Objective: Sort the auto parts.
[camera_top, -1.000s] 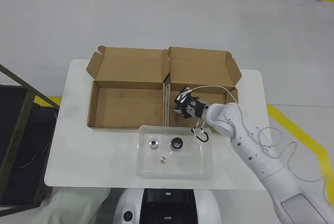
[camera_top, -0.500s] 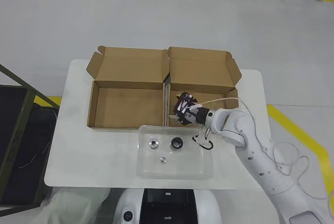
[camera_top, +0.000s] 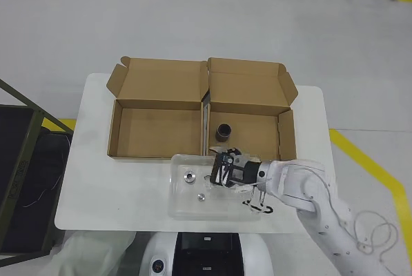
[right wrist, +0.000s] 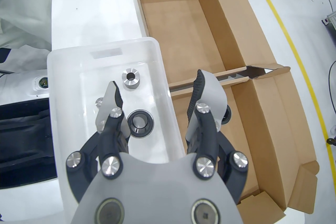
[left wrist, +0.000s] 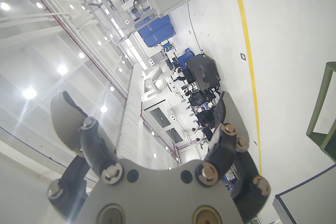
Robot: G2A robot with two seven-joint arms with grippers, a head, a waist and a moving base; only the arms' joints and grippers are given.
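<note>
The right gripper (right wrist: pixel 156 79) hovers over the clear bin's (right wrist: pixel 105 42) edge beside the cardboard box (right wrist: pixel 262 117). Its jaws are wide apart, holding nothing. The left gripper (left wrist: pixel 143 96) is likewise spread.

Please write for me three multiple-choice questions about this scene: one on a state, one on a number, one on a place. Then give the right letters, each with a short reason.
1. The right hand is:
A. shut on a part
B. open, over the clear bin
C. shut and empty

2. How many parts lie in the clear bin?
A. one
B. three
C. six

3. The lone black part lies:
A. in the clear bin
B. in the right hand's grasp
C. in the right cardboard box

Answers:
1 B: its fingers stand apart with nothing between them.
2 B: the right wrist view shows a silver ring, a small silver piece and a black bushing.
3 C: the top view shows it on that box's floor.
</note>
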